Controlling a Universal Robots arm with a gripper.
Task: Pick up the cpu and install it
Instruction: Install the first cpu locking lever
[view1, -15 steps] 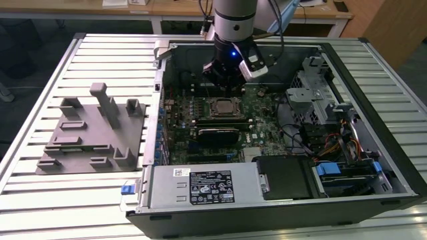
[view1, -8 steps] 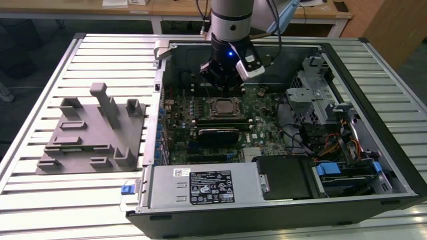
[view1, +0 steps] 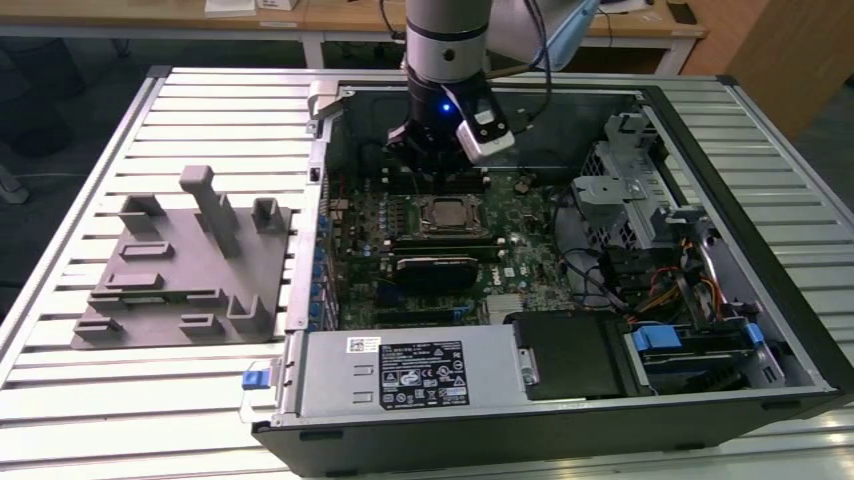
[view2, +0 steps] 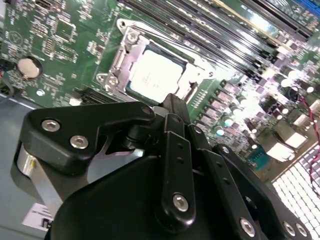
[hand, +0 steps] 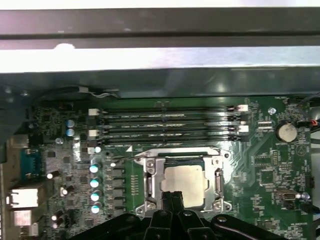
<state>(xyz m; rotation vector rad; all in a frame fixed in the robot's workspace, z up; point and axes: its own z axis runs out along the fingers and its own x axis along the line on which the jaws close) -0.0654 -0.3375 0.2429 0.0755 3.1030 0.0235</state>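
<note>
While the grey fixture tray (view1: 187, 290) with its upright posts sits on the slatted table (view1: 80, 200) at the exterior view's left, well apart from the work, the open computer case (view1: 561, 440) takes the middle and right. Inside it lies the green motherboard (view1: 521, 250), and the arm (view1: 447, 40) reaches down over its far part. The gripper (view1: 430, 180) hangs low over the board with its two fingers pressed together and nothing between them; in the first wrist view the black fingertips (hand: 169, 200) meet in a thin seam.

The cpu (view1: 447, 212) lies flat in its socket, silver top up, framed by the metal socket bracket (hand: 149, 180). In the first wrist view the joined fingertips overlap one edge of the cpu (hand: 184, 184). In the second wrist view the cpu (view2: 152, 75) shows just past the gripper (view2: 172, 105). Whether they touch I cannot tell.

Four memory slots (hand: 165, 125) run alongside the socket, and a round coin cell (hand: 286, 132) sits further off. Near of the socket in the exterior view is a black rectangular block (view1: 434, 268). Toward the right stands the metal drive cage (view1: 638, 190) with bundled cables (view1: 667, 290). A grey power supply (view1: 387, 375) fills the case's near-left corner.
</note>
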